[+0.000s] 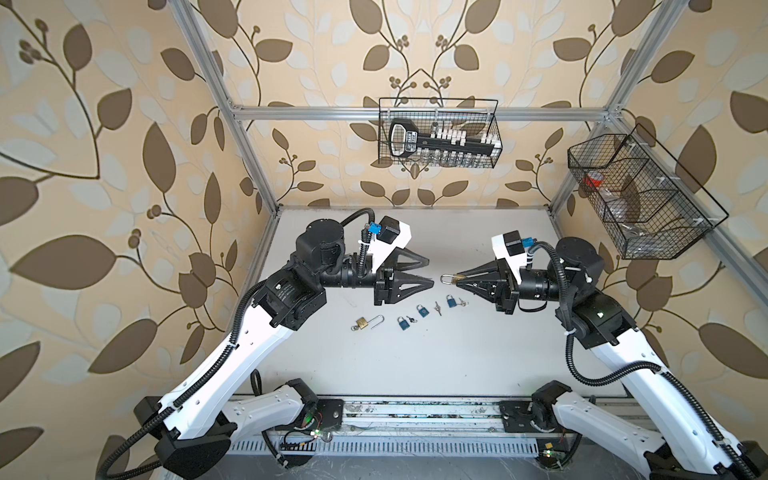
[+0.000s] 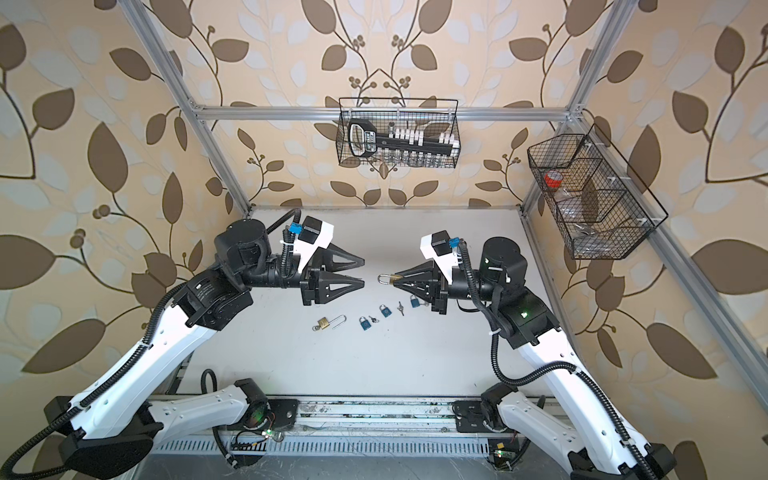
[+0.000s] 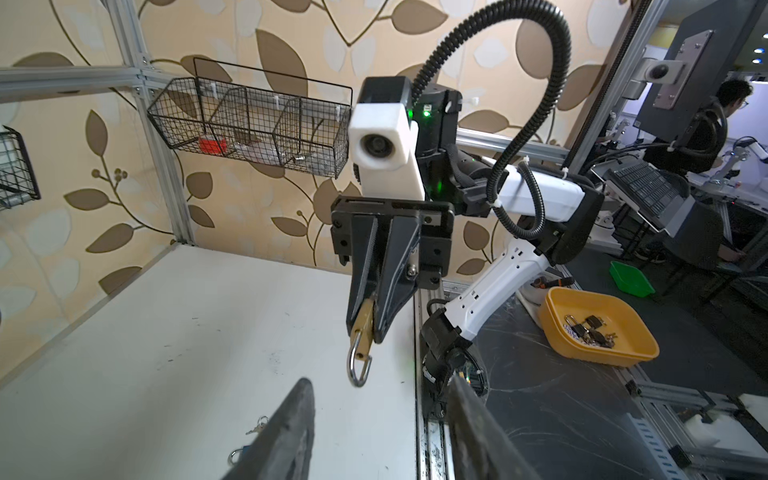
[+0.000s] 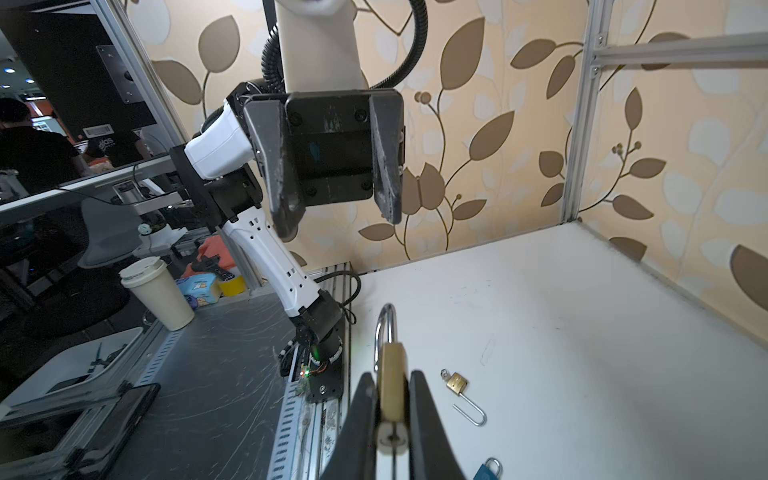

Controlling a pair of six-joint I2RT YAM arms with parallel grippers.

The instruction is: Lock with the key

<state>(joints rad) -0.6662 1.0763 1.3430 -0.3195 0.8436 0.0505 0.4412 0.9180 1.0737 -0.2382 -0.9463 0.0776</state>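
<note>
A: One brass padlock [image 4: 390, 386] is up off the table [image 1: 415, 365], pinched by its body in the right gripper [image 1: 459, 279]. Its shackle points at the left gripper [image 1: 430, 272], whose fingers stand wide and empty, just short of it

B: A key's in its keyway, I'd judge. Hold that pinch steady and bring the left across to the shackle

A: Just below lie loose keys [image 1: 437, 307] among three blue padlocks [image 1: 422, 310] and a long-shackle brass padlock [image 1: 363, 323]. Farther back, wire baskets [image 1: 384, 120] hang on the walls, out of the way
</note>
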